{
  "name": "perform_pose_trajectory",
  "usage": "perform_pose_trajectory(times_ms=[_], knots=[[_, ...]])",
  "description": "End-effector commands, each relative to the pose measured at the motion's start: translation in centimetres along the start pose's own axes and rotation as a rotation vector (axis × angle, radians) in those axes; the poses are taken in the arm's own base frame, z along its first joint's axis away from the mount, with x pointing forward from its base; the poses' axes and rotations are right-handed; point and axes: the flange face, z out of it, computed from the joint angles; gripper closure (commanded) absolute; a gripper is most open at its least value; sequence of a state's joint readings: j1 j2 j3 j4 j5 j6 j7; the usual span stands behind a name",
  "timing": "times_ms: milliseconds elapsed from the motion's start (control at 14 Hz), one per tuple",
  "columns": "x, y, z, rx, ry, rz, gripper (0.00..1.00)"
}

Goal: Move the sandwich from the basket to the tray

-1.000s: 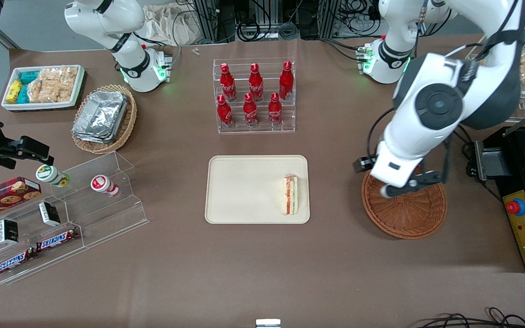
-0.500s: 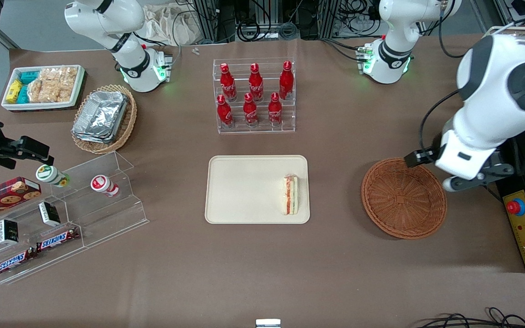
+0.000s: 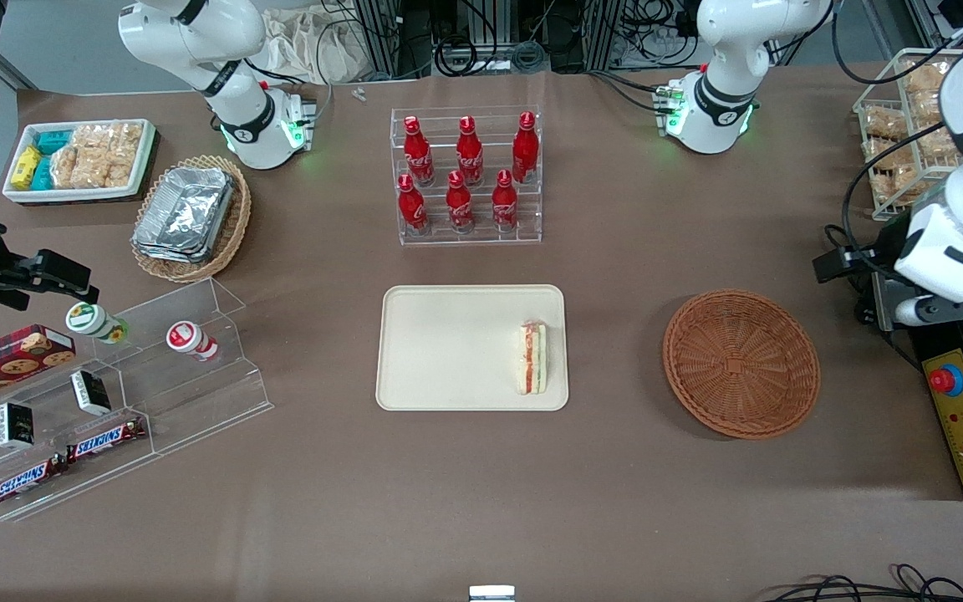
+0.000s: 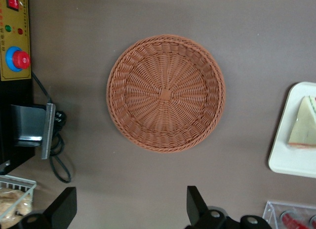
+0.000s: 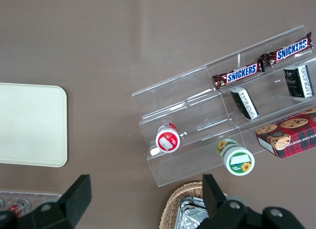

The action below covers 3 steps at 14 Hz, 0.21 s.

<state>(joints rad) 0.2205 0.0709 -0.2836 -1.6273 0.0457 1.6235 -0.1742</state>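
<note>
The working arm point(image 3: 962, 159) is made of glossy white rounded shells with a dark grey band at one joint. A black cable point(image 3: 853, 209) loops alongside it down to a black block at the wrist. Its base point(image 3: 711, 117) is a white cone ringed in black, marked with a small dark logo and lit green on its sides. The gripper point(image 4: 129, 209) has two black, flat, wedge-shaped fingers point(image 4: 63, 207), set wide apart, with round silver screws at their roots.

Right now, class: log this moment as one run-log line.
sandwich: on tray | basket: empty | gripper: open, above table beside basket
</note>
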Motion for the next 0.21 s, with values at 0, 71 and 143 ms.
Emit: perform_pose_trajectory(times_ms=[0, 71, 143], knots=[[-0.18, -0.67, -1.98, 0.001, -0.015, 0.079, 0.00], [0.06, -0.69, -1.94, -0.001, -0.015, 0.082, 0.00], [0.06, -0.59, -1.95, -0.003, -0.014, 0.084, 0.00]])
